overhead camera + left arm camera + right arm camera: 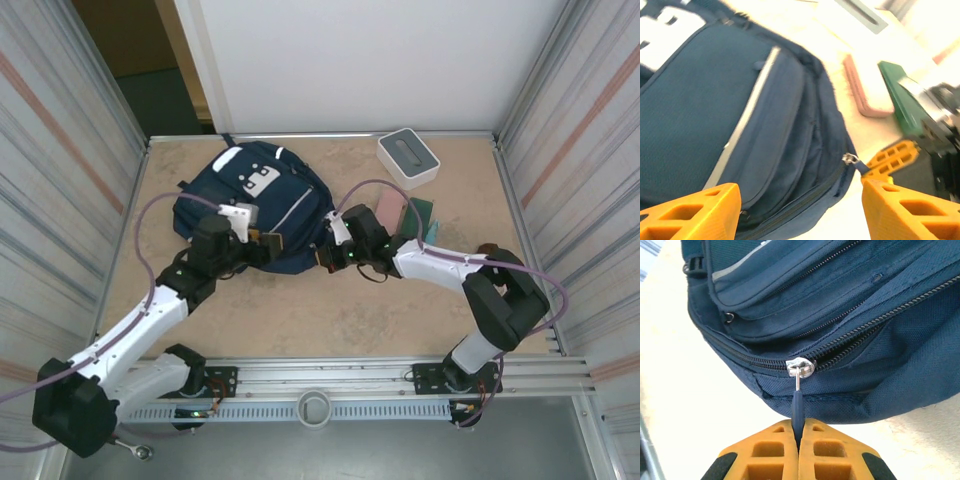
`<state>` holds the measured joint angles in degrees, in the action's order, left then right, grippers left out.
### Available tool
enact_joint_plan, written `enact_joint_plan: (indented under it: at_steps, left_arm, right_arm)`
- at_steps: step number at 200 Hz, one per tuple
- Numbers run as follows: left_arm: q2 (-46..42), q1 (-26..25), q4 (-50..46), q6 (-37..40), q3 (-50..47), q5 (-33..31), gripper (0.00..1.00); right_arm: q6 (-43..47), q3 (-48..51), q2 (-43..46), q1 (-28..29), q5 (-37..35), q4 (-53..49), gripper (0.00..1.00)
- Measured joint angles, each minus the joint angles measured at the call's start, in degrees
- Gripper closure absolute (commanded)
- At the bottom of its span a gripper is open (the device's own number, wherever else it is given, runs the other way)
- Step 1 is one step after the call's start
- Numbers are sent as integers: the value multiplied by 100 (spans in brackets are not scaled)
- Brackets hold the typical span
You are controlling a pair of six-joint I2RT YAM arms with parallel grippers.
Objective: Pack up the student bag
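1. The student bag (255,205) lies flat on the table (300,320), left of the middle and towards the far edge. Its white patches face up.
2. The left hand (262,245) is at the bag's near edge. In the left wrist view its orange fingers (690,210) stand wide apart, with nothing gripped between them. The bag's navy fabric (715,115) lies ahead of the gap. Whether the fingers touch the fabric cannot be told.
3. The right hand (335,245) is at the bag's near right corner. In its own wrist view, the right hand (799,427) is pinched tight on the navy zipper pull (797,407).
4. The pull hangs from a silver slider (801,367) on the bag's side (840,315). To the left of the slider the zipper teeth are joined. To its right the two rows part.
5. From the left wrist, the same slider (849,159) sits at the bag's edge.
6. A white box (408,157) stands at the far edge of the table, to the right of the bag and apart from it.
7. A pink flat item (390,213) and a green flat item (420,215) lie side by side just beyond the right hand, near the bag's right side.
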<state>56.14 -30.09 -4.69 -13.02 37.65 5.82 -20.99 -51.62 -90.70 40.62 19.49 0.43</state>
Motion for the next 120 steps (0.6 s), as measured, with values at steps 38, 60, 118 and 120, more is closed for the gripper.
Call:
enact_joint_plan:
  at_steps: [38, 60, 118, 120]
  left_arm:
    - [647, -415, 197, 2424, 66, 216, 32]
    - [1220, -415, 153, 3423, 243, 494, 31]
    - [2756, -409, -122, 4306, 1270, 1386, 42]
    - [2782, -409, -133, 4310, 1287, 1403, 42]
  right_arm:
    - [-140, -120, 35, -409, 614, -210, 100]
    - [-199, -122, 35, -546, 820, -275, 100]
    - [-243, -122, 42, -577, 931, -352, 100]
    - [-243, -122, 42, -577, 931, -354, 100]
